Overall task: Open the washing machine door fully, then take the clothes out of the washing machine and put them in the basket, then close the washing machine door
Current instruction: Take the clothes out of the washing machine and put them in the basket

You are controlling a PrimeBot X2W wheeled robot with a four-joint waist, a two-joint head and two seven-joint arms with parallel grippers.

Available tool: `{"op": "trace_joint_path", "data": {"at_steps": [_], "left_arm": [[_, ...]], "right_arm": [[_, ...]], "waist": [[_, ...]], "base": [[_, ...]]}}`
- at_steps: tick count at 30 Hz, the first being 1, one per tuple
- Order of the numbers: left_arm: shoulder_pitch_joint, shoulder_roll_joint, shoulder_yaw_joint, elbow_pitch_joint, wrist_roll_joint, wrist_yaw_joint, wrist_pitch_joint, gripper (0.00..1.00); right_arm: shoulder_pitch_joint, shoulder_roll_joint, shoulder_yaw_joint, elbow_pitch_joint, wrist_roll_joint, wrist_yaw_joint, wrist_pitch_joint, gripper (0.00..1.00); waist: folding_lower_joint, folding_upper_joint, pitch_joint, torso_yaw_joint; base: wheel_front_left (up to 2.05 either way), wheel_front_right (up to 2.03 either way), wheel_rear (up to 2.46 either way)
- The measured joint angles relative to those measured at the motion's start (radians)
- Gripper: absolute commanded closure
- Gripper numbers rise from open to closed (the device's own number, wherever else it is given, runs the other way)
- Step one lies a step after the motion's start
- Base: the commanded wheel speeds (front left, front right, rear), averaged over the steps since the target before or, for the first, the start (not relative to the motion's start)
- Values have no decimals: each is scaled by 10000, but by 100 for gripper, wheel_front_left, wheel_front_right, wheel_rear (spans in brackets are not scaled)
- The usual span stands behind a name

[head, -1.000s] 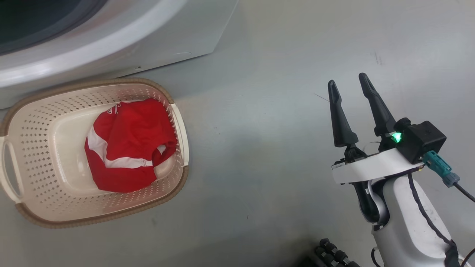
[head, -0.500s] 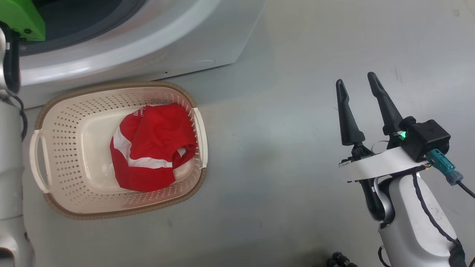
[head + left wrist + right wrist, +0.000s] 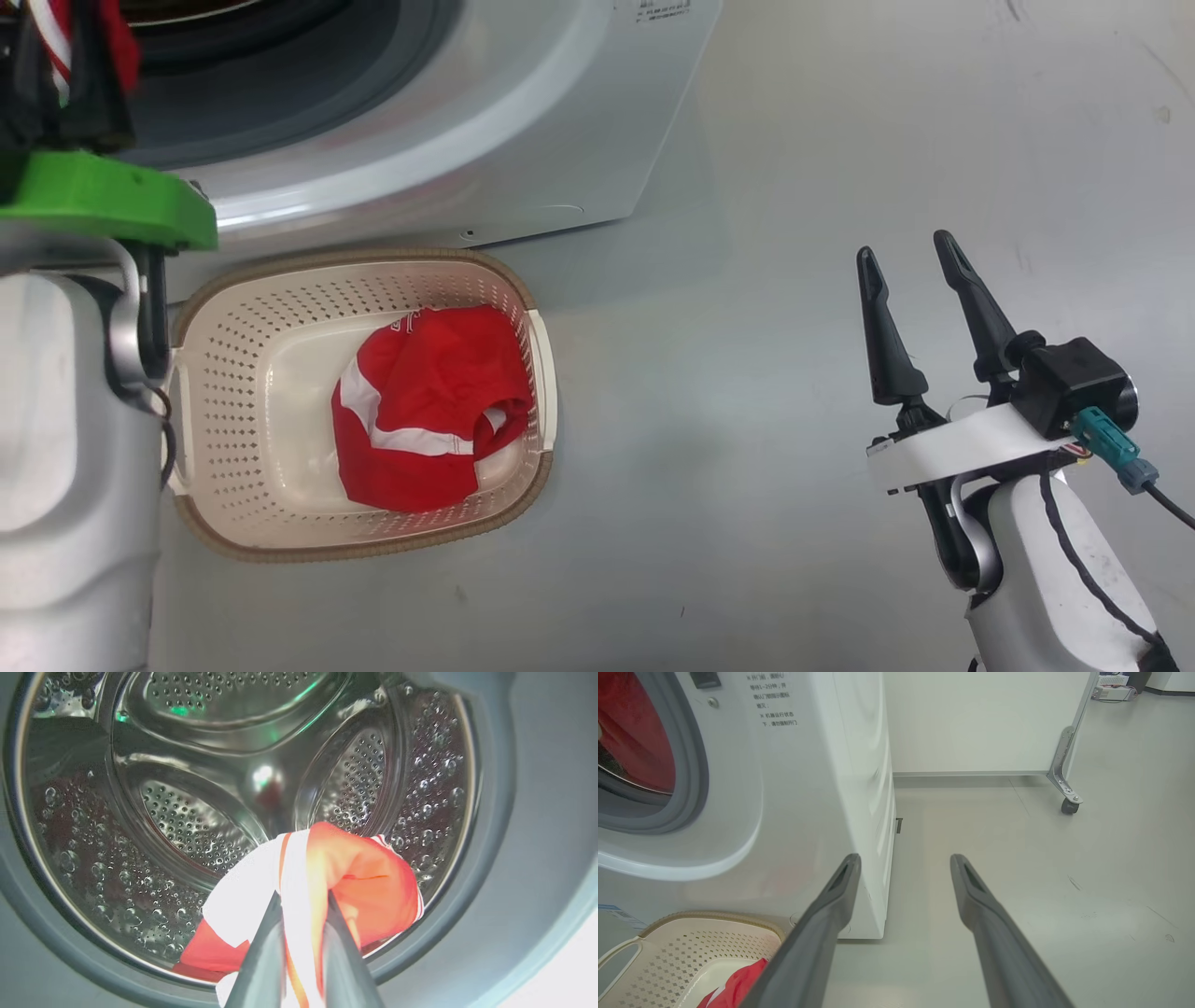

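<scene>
The white washing machine (image 3: 523,121) stands at the top of the head view, and its door is out of view. My left gripper (image 3: 303,896) is shut on a red and white piece of clothes (image 3: 369,882) at the mouth of the steel drum (image 3: 187,821). That fabric (image 3: 117,42) also shows at the head view's top left, above my left arm (image 3: 56,448). Another red garment (image 3: 420,401) lies in the cream basket (image 3: 373,261) on the floor before the machine. My right gripper (image 3: 905,245) hangs open and empty over bare floor, to the right of the basket.
In the right wrist view the washing machine (image 3: 808,788) fills the left, with the basket (image 3: 691,919) at the lower left. A white panel (image 3: 980,718) on a caster (image 3: 1068,805) stands behind. Grey floor (image 3: 747,420) stretches right of the machine.
The head camera has shifted, so the basket and machine sit further right and lower. My left arm has come into the head view with red cloth in its gripper. The right gripper stays open.
</scene>
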Motion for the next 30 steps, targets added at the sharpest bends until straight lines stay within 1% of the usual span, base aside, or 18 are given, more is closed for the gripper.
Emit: {"op": "trace_joint_path", "data": {"at_steps": [3,4,6,12,15,24,30], "left_arm": [[518,-180,-29,-290,0,81,-403,100],[845,-343,-79,-458,-2,90,-575,100],[1167,-485,-153,-583,-2,90,-736,100],[2109,-704,-447,-917,-2,92,-915,100],[2351,-761,-539,-1099,-2,90,-918,100],[3132,-840,-660,-2309,-92,84,-980,100],[3881,-865,-940,-2247,-268,75,-499,100]], "right_arm": [[186,-75,-115,40,-58,-2,0,0],[322,-144,-176,52,-58,-2,0,0],[444,-213,-201,65,-69,-2,0,0],[656,-245,-140,136,-150,-2,0,0],[812,-257,-140,178,-151,-2,0,0],[1220,-251,35,198,-155,4,0,0],[1230,-238,173,86,-155,12,2,0]], "waist": [[0,0,-258,103],[-1,0,-439,182],[-1,0,-620,274],[-1,0,-1211,562],[-1,0,-1415,657],[-1,0,-2128,1086],[-2,0,-2209,1145]], "base": [[0,0,0],[0,0,0],[0,0,0],[0,0,0],[0,0,0],[0,0,0],[0,0,0]]}}
